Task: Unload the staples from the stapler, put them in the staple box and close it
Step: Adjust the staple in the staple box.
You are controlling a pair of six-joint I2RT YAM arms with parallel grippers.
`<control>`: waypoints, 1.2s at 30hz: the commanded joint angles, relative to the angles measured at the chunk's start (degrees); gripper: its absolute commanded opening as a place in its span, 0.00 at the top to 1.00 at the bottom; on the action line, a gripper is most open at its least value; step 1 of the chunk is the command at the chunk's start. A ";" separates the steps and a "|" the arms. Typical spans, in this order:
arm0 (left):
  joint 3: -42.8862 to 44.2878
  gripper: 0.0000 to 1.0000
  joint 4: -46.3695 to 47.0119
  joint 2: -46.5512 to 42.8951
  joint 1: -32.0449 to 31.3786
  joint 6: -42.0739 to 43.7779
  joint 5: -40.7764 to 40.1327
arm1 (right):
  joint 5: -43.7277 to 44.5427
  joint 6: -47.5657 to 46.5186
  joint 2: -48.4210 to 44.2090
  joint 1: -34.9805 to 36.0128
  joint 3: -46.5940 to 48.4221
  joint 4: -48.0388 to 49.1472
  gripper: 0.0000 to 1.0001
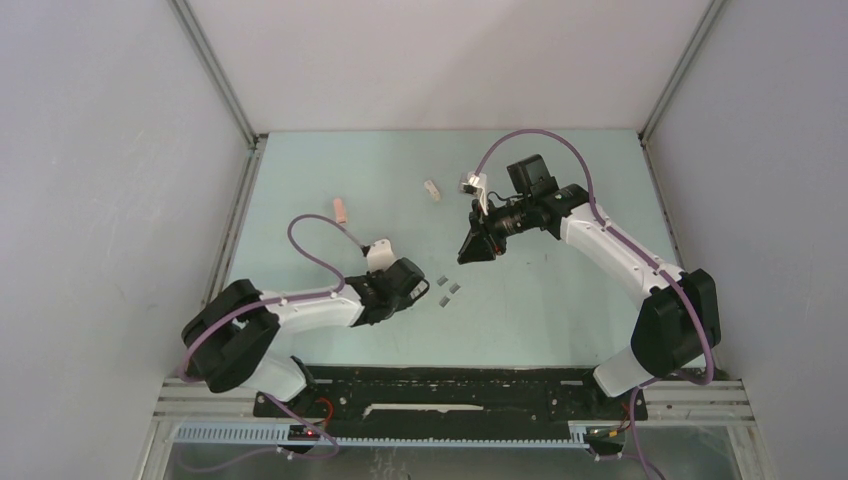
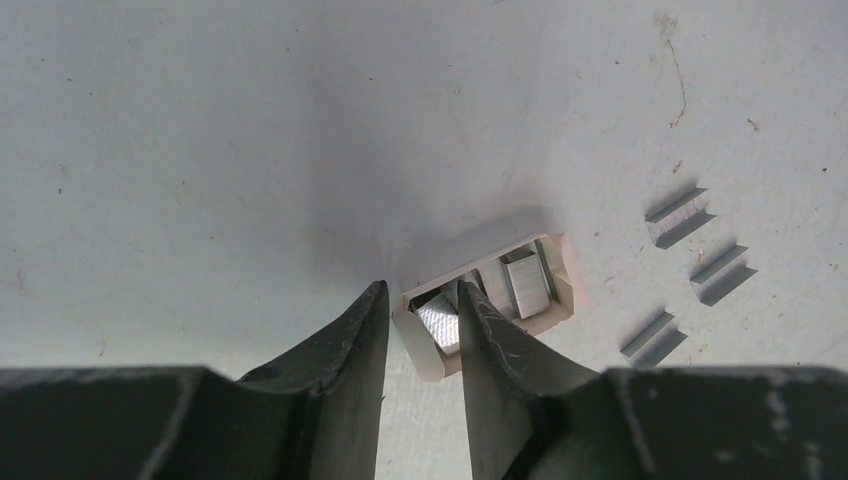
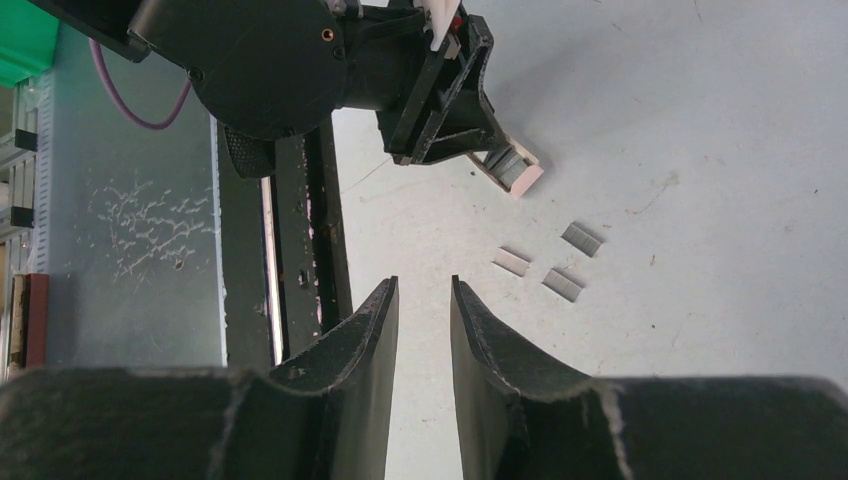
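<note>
Left wrist: three staples (image 2: 721, 274) on table (image 2: 200, 150)

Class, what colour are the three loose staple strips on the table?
Silver-grey; the staples show best in the left wrist view.

Bright, even light; soft shadows, near fingers (image 2: 350, 350) slightly blurred.
</note>
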 commanded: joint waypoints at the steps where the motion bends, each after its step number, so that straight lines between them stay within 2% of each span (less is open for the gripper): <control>1: 2.66 0.64 -1.48 -2.28 -0.20 1.77 -2.17 | -1.12 -0.82 -0.18 -0.04 0.17 -0.15 0.66; 7: 2.59 0.69 -2.13 -3.34 0.00 2.37 -2.06 | -1.14 -0.80 -0.10 -0.02 0.20 -0.15 0.66; 14: 2.12 0.68 -2.21 -4.12 0.96 3.30 -1.10 | -1.13 -0.82 -0.02 0.01 0.18 -0.14 0.66; 23: 1.74 0.51 -2.65 -9.03 1.71 8.49 -0.91 | -1.06 -0.86 0.27 -0.04 0.19 -0.19 0.66; 27: 0.63 0.45 -1.84 -13.06 1.83 13.42 -0.28 | -0.93 -0.92 0.43 0.12 0.16 -0.24 0.66; 31: -3.69 0.30 4.21 -19.37 1.79 20.35 3.88 | -0.70 -1.02 0.80 0.55 0.21 -0.34 0.66; 36: -12.45 0.17 16.73 -30.34 1.89 25.24 10.35 | 1.51 -0.47 2.90 2.64 0.19 0.11 0.65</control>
